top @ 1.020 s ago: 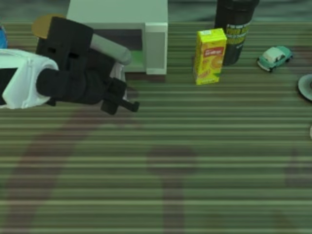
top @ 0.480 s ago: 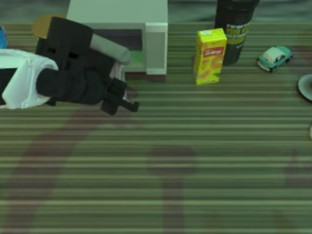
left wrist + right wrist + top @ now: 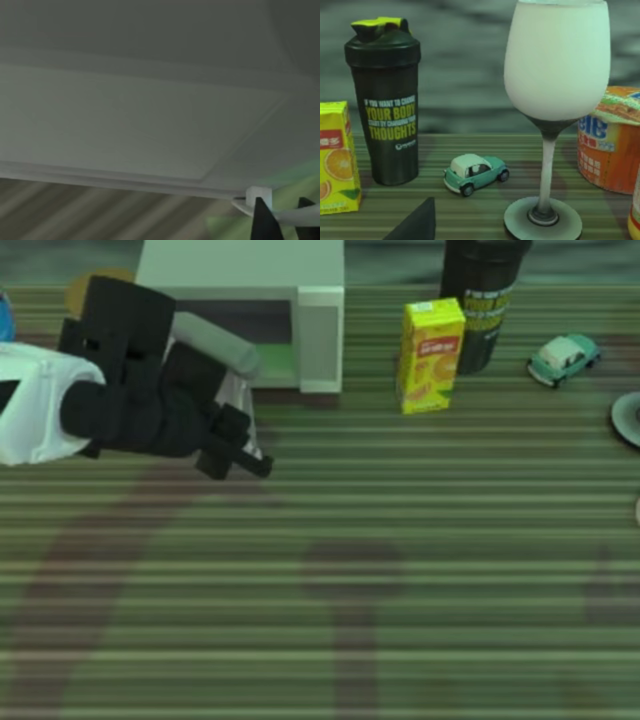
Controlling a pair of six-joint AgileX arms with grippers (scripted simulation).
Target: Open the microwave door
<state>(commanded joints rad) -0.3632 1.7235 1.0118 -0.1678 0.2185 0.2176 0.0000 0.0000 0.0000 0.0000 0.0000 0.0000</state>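
The pale microwave [image 3: 240, 265] stands at the back left of the table, its narrow side panel [image 3: 320, 335] on the right. Its door [image 3: 212, 342] is swung out to the left, and the dark cavity with a green floor [image 3: 275, 365] shows behind it. My left gripper [image 3: 237, 455] is at the door's free edge. In the left wrist view the door [image 3: 125, 125] fills the picture, and the left gripper [image 3: 282, 220] is shut on its thin pale handle strip [image 3: 259, 194]. My right arm is out of the top view; only a dark part of its gripper [image 3: 417, 225] shows.
A yellow carton [image 3: 430, 355], a black shaker bottle [image 3: 483, 300] and a teal toy car [image 3: 563, 357] stand right of the microwave. A wine glass [image 3: 555, 75] and an orange tub [image 3: 610, 145] stand at the far right; the glass's foot [image 3: 628, 418] shows at the top view's edge.
My left arm has drawn back to the left with the door's edge in its gripper, and the door has swung a little wider open.
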